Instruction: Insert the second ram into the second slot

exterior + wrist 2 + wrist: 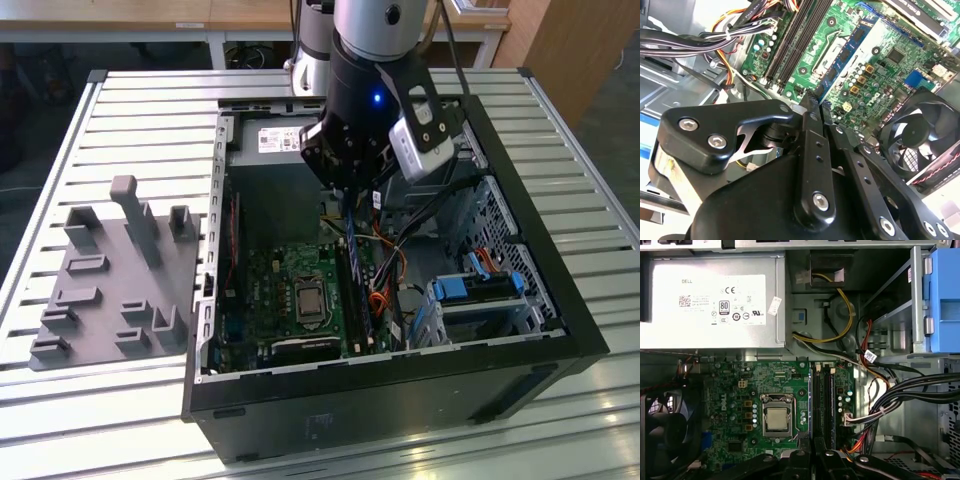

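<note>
The gripper (818,104) is hovering over the open computer case (380,400). Its fingers (812,145) are drawn almost together and are pinching the ram stick (844,57), with little more than the stick's thickness parting them. In the second wrist view the stick is showing as a thin blue strip with dark chips, reaching out from the fingertips above the board (730,405). It is riding clear of the board and is not seated in anything.

The relation that matters is the one between the stick and the memory slots (816,400). The slots are lying as dark parallel channels along the side of the board nearest the cable bundle (900,400), just beside the processor socket (777,420). In the first wrist view the fingertips are sitting in line with those channels, just off their end, so the slots are lying ahead of and below the gripper rather than off to one side. The stick's long axis is running roughly parallel to the channels. As I judge it, the two are already close in direction and are differing mainly in height. I cannot tell which channel is counting as the second, or whether a neighbouring one is already holding a stick.
</note>
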Robot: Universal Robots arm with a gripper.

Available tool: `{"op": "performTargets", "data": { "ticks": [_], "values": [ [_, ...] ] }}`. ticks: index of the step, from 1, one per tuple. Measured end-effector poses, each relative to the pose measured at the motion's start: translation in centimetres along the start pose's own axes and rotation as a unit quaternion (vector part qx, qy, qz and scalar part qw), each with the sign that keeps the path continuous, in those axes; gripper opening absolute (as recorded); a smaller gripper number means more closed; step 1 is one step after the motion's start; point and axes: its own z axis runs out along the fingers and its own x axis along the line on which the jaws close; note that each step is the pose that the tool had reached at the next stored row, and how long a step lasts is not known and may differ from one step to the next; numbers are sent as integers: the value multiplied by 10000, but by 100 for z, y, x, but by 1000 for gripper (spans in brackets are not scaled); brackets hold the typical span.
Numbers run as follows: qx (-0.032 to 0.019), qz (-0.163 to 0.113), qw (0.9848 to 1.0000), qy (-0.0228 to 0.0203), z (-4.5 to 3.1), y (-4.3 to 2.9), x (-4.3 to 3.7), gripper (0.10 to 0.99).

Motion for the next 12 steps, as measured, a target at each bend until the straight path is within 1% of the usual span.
{"op": "performTargets", "data": {
  "ticks": [12],
  "values": [
    [1,0,10000,0,31,-1,0,137]
  ]
}}
